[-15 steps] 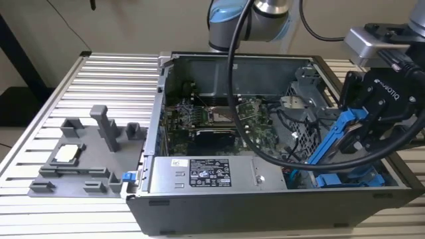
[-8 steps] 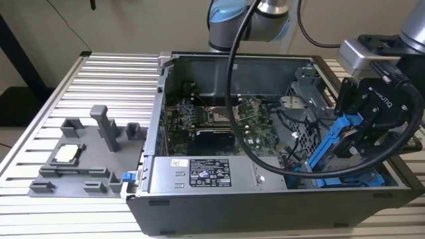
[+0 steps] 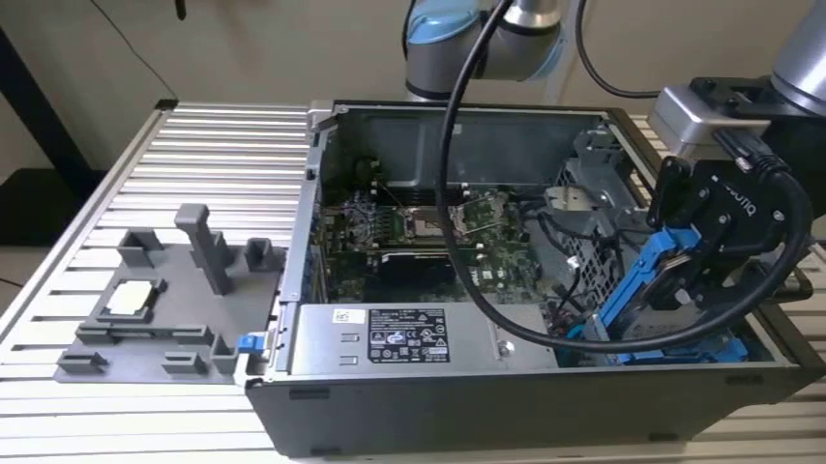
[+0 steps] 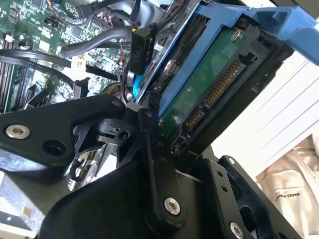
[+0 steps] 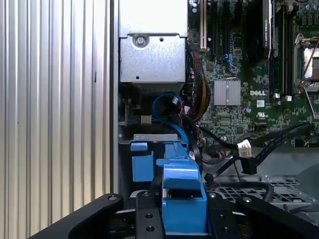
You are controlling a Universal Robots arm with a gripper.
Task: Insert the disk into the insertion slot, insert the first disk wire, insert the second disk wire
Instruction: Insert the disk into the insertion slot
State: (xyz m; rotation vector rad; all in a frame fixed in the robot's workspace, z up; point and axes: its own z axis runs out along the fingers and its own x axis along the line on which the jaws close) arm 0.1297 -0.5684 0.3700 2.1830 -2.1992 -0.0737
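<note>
One gripper (image 3: 693, 274) — clamped on the disk (image 3: 645, 282) — holds it tilted just beside the insertion slot (image 3: 590, 253).

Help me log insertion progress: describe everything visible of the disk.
The disk is a flat drive in a bright blue plastic carrier; its green circuit-board underside and connector row show in the second wrist view. It stands steeply tilted, lower end inside the case at the exterior view's right, clamped by the gripper.
</note>
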